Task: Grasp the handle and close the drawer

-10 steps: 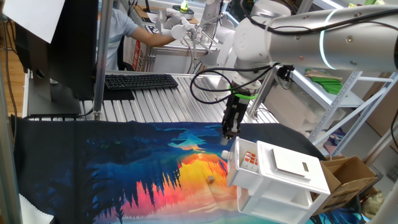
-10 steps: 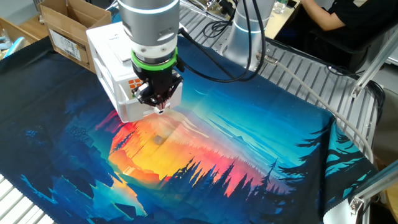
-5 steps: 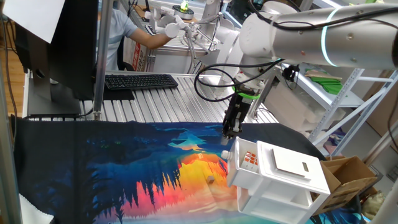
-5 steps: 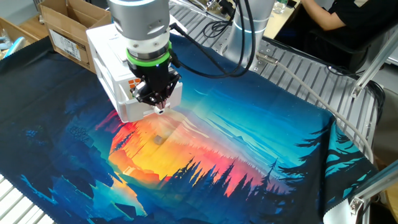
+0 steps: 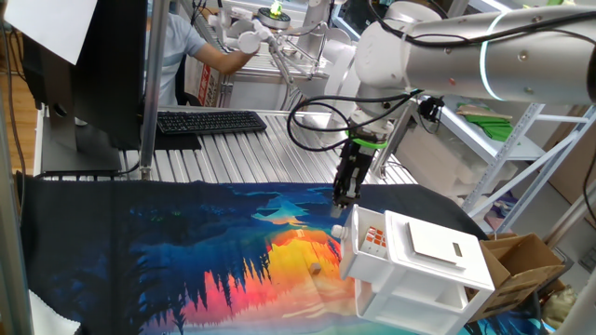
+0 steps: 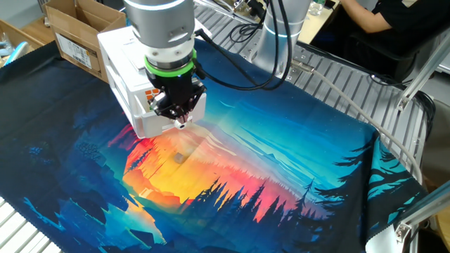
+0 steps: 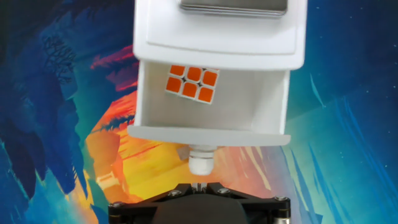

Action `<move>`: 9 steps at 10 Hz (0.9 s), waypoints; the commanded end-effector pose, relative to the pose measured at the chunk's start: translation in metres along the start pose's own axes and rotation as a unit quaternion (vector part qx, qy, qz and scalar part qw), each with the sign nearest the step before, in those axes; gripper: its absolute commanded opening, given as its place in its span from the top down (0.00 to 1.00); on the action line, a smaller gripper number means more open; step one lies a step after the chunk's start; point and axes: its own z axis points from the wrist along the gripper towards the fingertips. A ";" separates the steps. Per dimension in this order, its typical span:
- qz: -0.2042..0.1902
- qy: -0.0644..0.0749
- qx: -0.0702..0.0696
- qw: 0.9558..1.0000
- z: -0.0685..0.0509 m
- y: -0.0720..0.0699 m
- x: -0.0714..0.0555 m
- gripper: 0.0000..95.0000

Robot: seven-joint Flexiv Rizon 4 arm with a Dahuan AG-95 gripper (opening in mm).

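Observation:
The drawer (image 7: 211,106) is the top one of a small white cabinet (image 5: 424,270) and stands pulled out, with red-orange squares (image 7: 191,83) inside. Its handle (image 7: 201,162), a small white knob, sticks out from the front panel. My gripper (image 7: 199,185) is directly in front of the knob, its fingertips pressed together with only a sliver between them, narrower than the knob. In the fixed views the gripper (image 5: 341,201) (image 6: 181,119) points down at the front of the drawer (image 6: 184,111). The knob itself can be seen by the fingertips there.
The cabinet stands on a colourful landscape cloth (image 6: 267,176). A small pale object (image 6: 179,158) lies on the cloth just in front of the drawer. A cardboard box (image 6: 77,28) sits behind the cabinet. A keyboard (image 5: 209,121) and a person are at the far side.
The upper arm has shifted slightly. The gripper stays at the drawer front, and the drawer is as far out as before.

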 end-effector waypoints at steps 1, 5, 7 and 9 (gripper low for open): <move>0.007 -0.009 0.002 1.000 0.000 0.002 0.001 1.00; 0.001 -0.019 0.003 1.000 0.000 0.002 0.001 1.00; 0.003 -0.024 0.014 1.000 0.000 0.002 0.001 1.00; -0.005 -0.021 0.016 1.000 0.000 0.002 0.001 1.00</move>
